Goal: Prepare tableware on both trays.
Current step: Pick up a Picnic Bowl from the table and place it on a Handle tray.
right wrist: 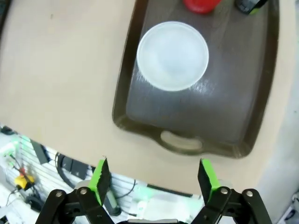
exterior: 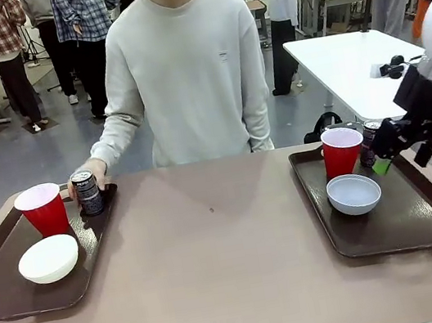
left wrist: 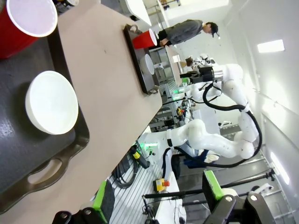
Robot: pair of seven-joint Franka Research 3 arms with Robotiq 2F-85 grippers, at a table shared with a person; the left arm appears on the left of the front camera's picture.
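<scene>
Right gripper (right wrist: 153, 179) spread wide; left gripper (left wrist: 156, 196) likewise; right tray's can (exterior: 370, 143) half hidden behind it

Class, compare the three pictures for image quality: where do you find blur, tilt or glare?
Front view: sharp and evenly lit, soft shadows beneath the white bowl and grey-blue bowl. Left wrist view: rolled sideways, so the table runs diagonally; a ceiling light glares at right. Right wrist view: soft all over, the red cup and black can at the top edge cropped and blurred.

Front across; wrists over trays (right wrist: 261, 116)
</scene>
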